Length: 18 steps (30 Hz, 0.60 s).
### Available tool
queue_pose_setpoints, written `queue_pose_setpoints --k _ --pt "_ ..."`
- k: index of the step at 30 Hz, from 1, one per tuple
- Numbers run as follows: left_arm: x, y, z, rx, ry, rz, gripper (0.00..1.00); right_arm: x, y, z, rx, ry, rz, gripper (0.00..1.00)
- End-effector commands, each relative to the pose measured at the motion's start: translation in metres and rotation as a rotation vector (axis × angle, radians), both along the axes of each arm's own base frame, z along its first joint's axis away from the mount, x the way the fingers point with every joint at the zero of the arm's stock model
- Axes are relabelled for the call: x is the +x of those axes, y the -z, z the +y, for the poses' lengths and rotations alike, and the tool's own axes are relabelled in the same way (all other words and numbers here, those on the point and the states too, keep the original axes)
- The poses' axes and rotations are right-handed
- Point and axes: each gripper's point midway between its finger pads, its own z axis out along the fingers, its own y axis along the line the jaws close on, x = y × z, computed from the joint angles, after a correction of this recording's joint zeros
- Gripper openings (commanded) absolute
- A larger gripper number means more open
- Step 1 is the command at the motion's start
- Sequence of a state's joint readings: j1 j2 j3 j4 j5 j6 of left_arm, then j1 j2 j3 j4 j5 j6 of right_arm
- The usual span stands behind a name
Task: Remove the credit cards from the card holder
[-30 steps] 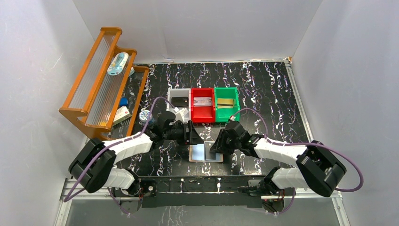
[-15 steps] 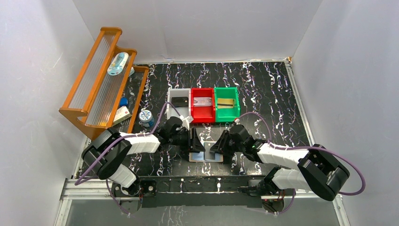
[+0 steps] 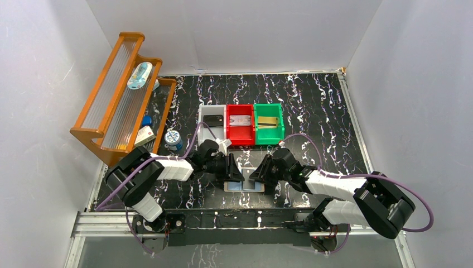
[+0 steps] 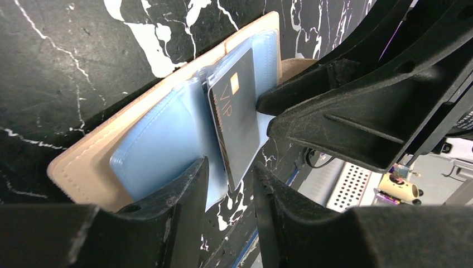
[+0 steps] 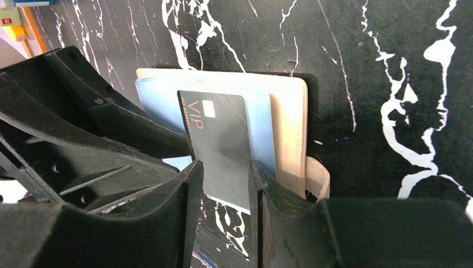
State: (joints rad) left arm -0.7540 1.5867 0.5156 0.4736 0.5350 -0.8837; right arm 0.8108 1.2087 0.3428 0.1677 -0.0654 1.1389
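The card holder (image 3: 244,186) lies open and flat on the black marbled worktop (image 3: 318,106), at the near edge between my two arms, with its pale blue pockets facing up. A dark card (image 5: 220,134) stands part-way out of one pocket, its free end tilted up and reaching toward the holder's middle fold. It reads "VIP" in coppery letters beside a small gold chip. A fine line of print runs along one edge, too small for me to read.

My right hand (image 5: 224,167) is half spread, with a finger on each side of the card and the tips down at the holder. I cannot tell whether it pinches the card or only pins the holder. My left hand (image 4: 230,167) sits opposite, its fingers close on either side of the card's free end. I cannot tell whether they grip it.

I judge the step in hand to be drawing this card out. The next move calls for one hand to pinch the card firmly while the other keeps the holder down. Then a straight pull along the pocket should keep the leather from dragging or folding.

Further back a grey bin (image 3: 201,117), a red bin (image 3: 240,140) and a green bin (image 3: 269,138) stand side by side. Each holds what looks like a card.
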Motion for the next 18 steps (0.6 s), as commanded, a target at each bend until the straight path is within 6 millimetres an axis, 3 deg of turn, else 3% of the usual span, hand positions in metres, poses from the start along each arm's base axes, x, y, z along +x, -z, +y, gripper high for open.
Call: queue_pose_setpoints --k 1,18 --pt "-0.0039 0.0038 -0.0059 -0.011 0.022 0.005 0.33 -0.0236 0.0355 -0.0302 -0.139 0.001 0.095 0.45" --pt "-0.0033 0.0019 -0.0098 -0.039 0.02 0.003 0.02 -0.0237 0.038 -0.034 -0.153 0.01 0.1 0.45"
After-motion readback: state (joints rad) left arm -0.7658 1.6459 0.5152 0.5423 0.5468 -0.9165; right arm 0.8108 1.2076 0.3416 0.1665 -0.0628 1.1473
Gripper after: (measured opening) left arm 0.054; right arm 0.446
